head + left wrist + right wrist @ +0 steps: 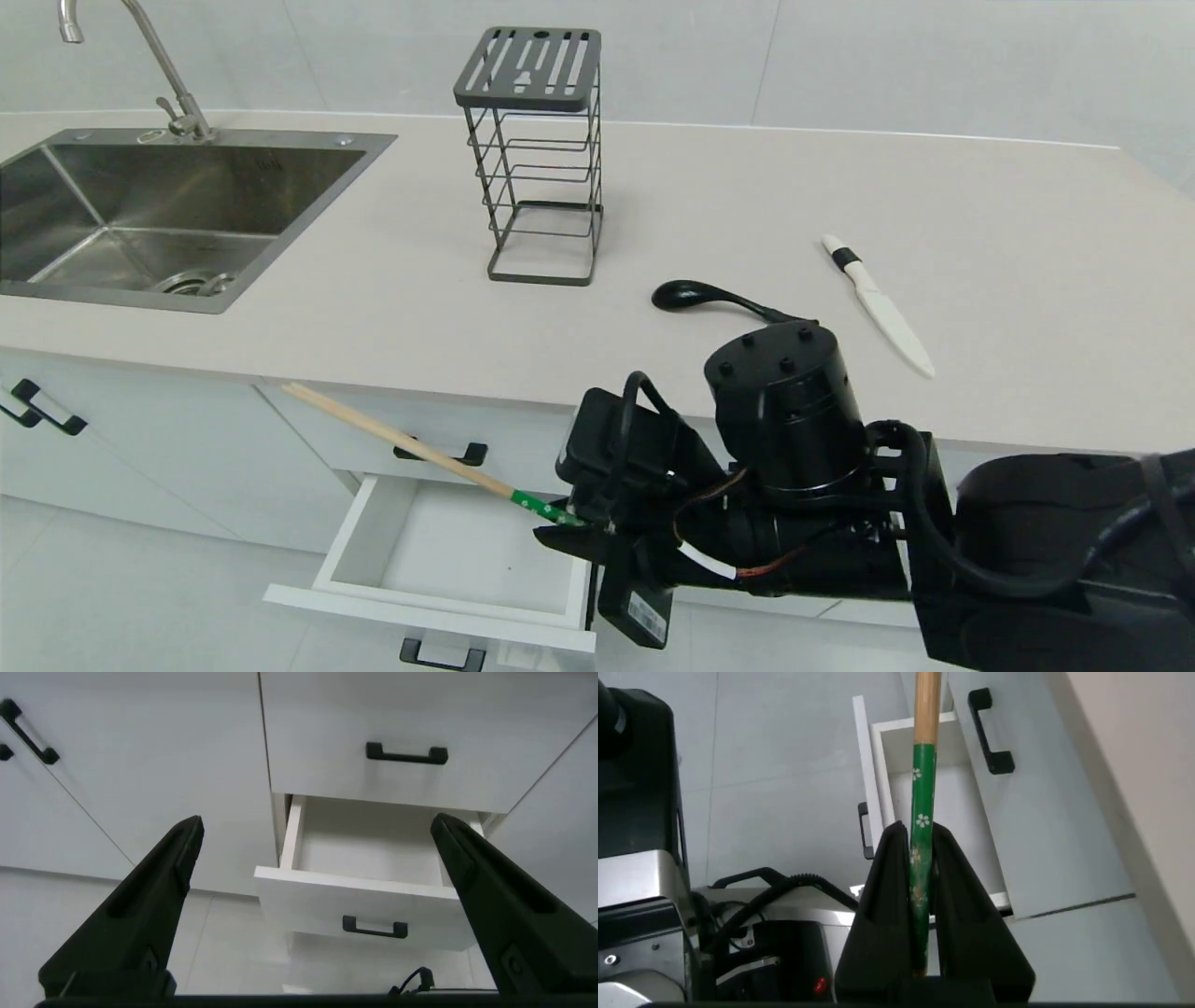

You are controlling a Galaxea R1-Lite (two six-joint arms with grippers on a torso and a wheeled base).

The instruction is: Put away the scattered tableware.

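sink point(37, 291) w/ faucet point(161, 67) at far left of counter point(747, 187); l gripper point(316, 826) spread wide, nothing btwn fingers, facing the cabinet fronts and the open drawer point(374, 905); wire rack point(537, 159) upright on counter right of sink, slotted top; below counter edge the white drawer point(429, 607) is pulled out, inside looks bare; chopsticks point(401, 443) in air over the drawer, slanted, plain wood tips pointing to robot's left and up, green patterned end in r gripper point(560, 527); r gripper point(920, 845) clamped tight on the green end of chopsticks point(924, 728), drawer point(864, 775) beyond; black spoon point(709, 297) lying on counter right of rack, handle partly behind r arm; white knife point(878, 303) w/ black band flat on counter farther right, well apart from spoon
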